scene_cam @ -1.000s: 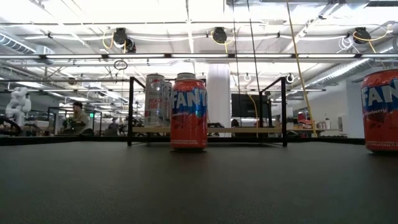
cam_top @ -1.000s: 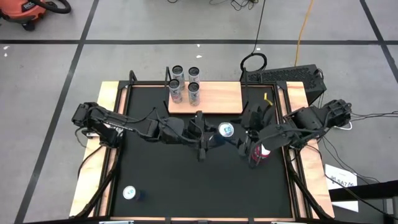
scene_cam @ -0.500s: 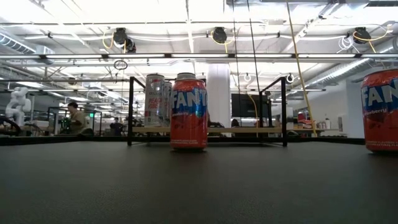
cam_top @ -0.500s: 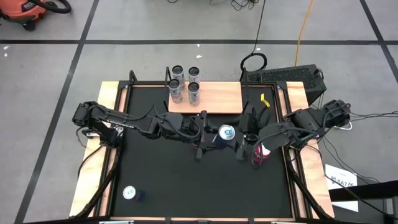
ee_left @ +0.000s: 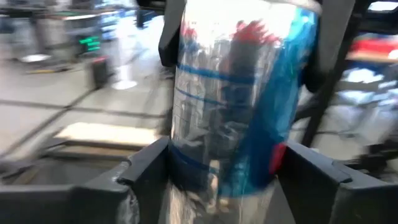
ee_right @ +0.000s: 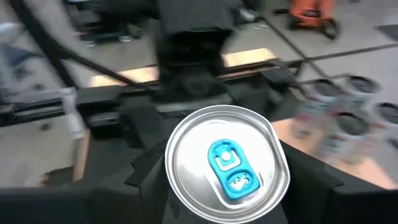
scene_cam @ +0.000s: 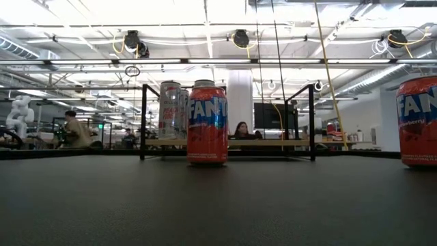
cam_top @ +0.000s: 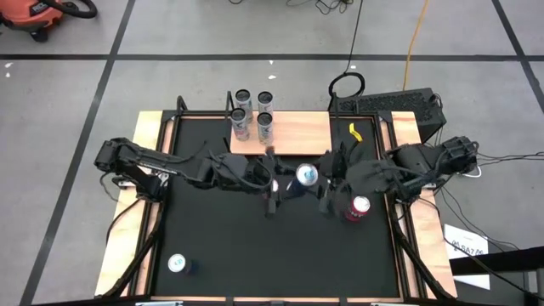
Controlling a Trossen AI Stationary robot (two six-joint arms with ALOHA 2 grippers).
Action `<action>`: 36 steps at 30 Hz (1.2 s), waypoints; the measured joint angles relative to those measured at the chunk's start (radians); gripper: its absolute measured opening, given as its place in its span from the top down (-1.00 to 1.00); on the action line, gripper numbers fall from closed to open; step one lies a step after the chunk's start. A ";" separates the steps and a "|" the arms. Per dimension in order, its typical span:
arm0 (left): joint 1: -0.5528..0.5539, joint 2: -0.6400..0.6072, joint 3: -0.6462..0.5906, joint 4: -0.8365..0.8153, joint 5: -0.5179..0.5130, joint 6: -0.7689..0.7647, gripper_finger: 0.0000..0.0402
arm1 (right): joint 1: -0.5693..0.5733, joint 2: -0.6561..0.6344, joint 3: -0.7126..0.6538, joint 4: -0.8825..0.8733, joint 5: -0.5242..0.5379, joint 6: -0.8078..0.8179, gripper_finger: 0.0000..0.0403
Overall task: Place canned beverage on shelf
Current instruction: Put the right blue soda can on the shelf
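Four silver cans (cam_top: 252, 114) already stand at the shelf's (cam_top: 297, 133) 9 o'clock end; the rest of the board is bare. A silver-and-blue can (cam_top: 306, 176) is held in the air above mid-tabletop (cam_top: 221, 246), just at 6 o'clock of the shelf, flanked by the left hand (cam_top: 274, 184) and right hand (cam_top: 330, 189). Each hand's fingers stand partly spread around this can; which of them actually grips it cannot be told. Two red cans (cam_top: 358, 206), a can at the front left and this one apparently remain. The right wrist view alone shows the blue tab; the low view shows neither hand.
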 joint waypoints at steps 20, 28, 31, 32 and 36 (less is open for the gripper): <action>0.106 -0.418 0.001 -0.787 -0.452 -0.077 -0.75 | -0.690 0.003 -0.282 0.361 -0.395 -0.334 -0.12; 0.278 -0.473 0.001 -0.794 -0.355 0.045 -0.75 | -0.902 0.109 -0.423 0.512 -0.558 -0.403 -0.12; 0.343 -0.473 0.001 -0.797 -0.291 0.058 -0.75 | -0.923 0.181 -0.423 0.563 -0.564 -0.440 -0.12; 0.363 -0.472 0.001 -0.804 -0.275 0.058 -0.75 | -0.927 0.201 -0.423 0.580 -0.567 -0.443 -0.12; 0.421 -0.473 0.001 -0.860 -0.235 0.057 -0.75 | -0.947 0.263 -0.423 0.677 -0.574 -0.453 -0.12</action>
